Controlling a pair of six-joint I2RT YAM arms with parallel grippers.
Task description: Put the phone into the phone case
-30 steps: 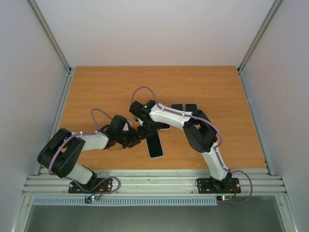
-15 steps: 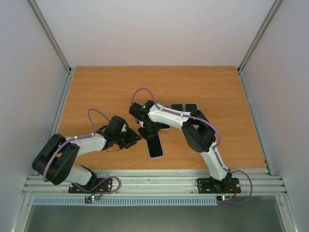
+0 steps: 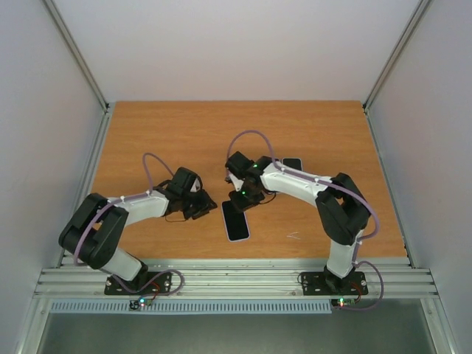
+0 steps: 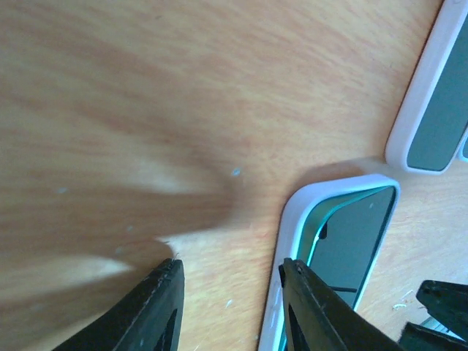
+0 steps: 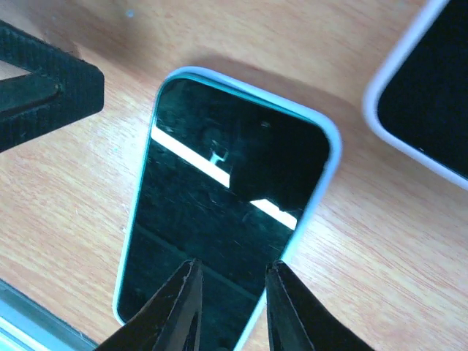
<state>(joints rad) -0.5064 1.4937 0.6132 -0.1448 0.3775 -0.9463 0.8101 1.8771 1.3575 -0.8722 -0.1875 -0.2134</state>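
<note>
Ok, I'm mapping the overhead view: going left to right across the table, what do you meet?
Left gripper → dark-screened phone in its pale plastic case → small black rectangular slab near the back.

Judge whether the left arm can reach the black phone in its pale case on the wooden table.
Probably yes: the left arm has open jaws beside the black phone in its pale case, only bare wooden table between. The right arm above may crowd it.

Wooden table (image 3: pixel 147 133) carries cased phone (image 3: pixel 235 220), second phone (image 3: pixel 292 163).
</note>
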